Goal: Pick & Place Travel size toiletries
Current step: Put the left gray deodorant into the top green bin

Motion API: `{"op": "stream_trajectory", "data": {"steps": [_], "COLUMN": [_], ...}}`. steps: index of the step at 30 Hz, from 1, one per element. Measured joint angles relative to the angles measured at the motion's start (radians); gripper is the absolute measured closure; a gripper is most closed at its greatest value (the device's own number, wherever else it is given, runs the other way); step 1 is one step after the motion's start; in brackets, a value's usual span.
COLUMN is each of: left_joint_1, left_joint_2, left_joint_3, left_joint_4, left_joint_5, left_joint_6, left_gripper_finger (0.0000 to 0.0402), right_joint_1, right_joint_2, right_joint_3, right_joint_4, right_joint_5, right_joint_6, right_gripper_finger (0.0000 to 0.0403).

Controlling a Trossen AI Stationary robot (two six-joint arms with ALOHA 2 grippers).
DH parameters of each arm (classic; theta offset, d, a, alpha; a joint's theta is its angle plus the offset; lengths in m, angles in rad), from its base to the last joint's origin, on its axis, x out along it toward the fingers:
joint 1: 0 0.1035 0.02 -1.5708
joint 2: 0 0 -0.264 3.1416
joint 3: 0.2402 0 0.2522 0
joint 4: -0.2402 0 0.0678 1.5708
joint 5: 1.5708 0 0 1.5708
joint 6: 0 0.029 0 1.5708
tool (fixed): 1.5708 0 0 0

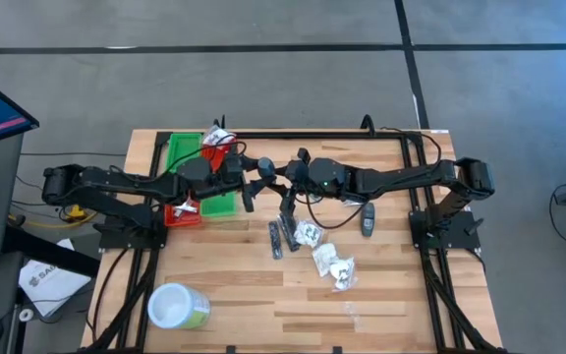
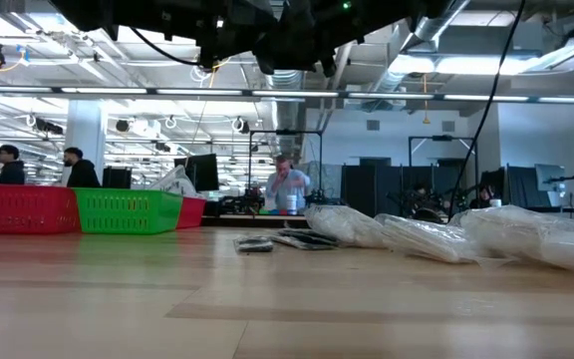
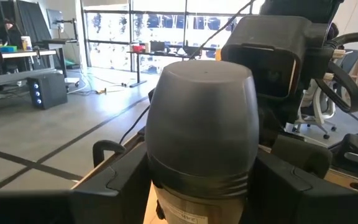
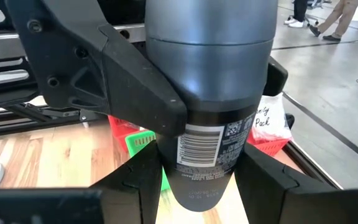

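From above, the two arms meet over the back middle of the tabletop [image 1: 263,305]. Between the left end effector [image 1: 249,177] and the right end effector [image 1: 281,177] sits a dark grey mini bottle [image 1: 264,165], lifted off the wood. Another grey bottle [image 1: 368,218] lies on the tabletop under the right arm. Two slim tubes [image 1: 281,236] lie near the centre, with three white packets [image 1: 324,258] just beside them towards the right. A green bin [image 1: 180,149] and a red bin [image 1: 182,213] sit under the left arm, and a white-lidded tub [image 1: 177,307] stands at the front left corner. In the low view the arms are dark shapes along the top edge. The red bin [image 2: 18,209] and green bin [image 2: 126,210] stand side by side at the left, the tubes [image 2: 302,239] lie flat in the middle, and the crinkly packets [image 2: 422,237] spread to the right. People show in the room behind. In the left wrist view the mini bottle's [image 3: 201,130] rounded cap fills the centre, set inside the left end effector [image 3: 201,193]; whether that end effector clamps it I cannot tell. In the right wrist view the right end effector [image 4: 201,186] is closed partway on the labelled lower end of the mini bottle [image 4: 210,93], holding it, while a dark part of the left end effector [image 4: 104,68] lies against its upper body.
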Motion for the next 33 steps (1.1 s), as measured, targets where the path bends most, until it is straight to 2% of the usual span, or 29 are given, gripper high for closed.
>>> {"op": "stream_trajectory", "data": {"steps": [3, 9, 12, 14, 18, 30, 33], "left_joint_1": [0.000, 0.000, 0.000, 0.000, 0.000, 0.005, 0.032], "left_joint_2": [0.000, -0.004, -0.006, -0.019, -0.080, -0.292, -0.327], "left_joint_3": [0.000, 0.000, 0.000, 0.000, 0.001, 0.001, 0.000], "left_joint_4": [-0.001, -0.009, -0.020, -0.044, -0.198, -0.684, -0.809], "left_joint_5": [0.000, -0.028, -0.032, -0.075, -0.217, -0.610, -0.663], "left_joint_6": [0.001, 0.006, 0.006, 0.010, 0.020, -0.186, -0.257], "left_gripper_finger": [0.0200, 0.0200, 0.0200, 0.0200, 0.0200, 0.0200, 0.0200], "right_joint_1": [0.000, -0.005, -0.014, -0.020, -0.036, -0.055, -0.055], "right_joint_2": [0.000, 0.002, 0.000, 0.000, 0.000, 0.000, 0.000], "right_joint_3": [0.000, -0.002, -0.002, -0.002, -0.002, -0.004, -0.004], "right_joint_4": [-0.003, -0.057, -0.088, -0.125, -0.192, -0.283, -0.284], "right_joint_5": [0.000, 0.002, 0.032, 0.050, 0.056, 0.056, 0.056], "right_joint_6": [-0.004, 0.005, 0.006, 0.017, 0.039, 0.049, 0.049], "right_gripper_finger": [0.0243, 0.0127, 0.0105, 0.0105, 0.0119, 0.0148, 0.0153]}}
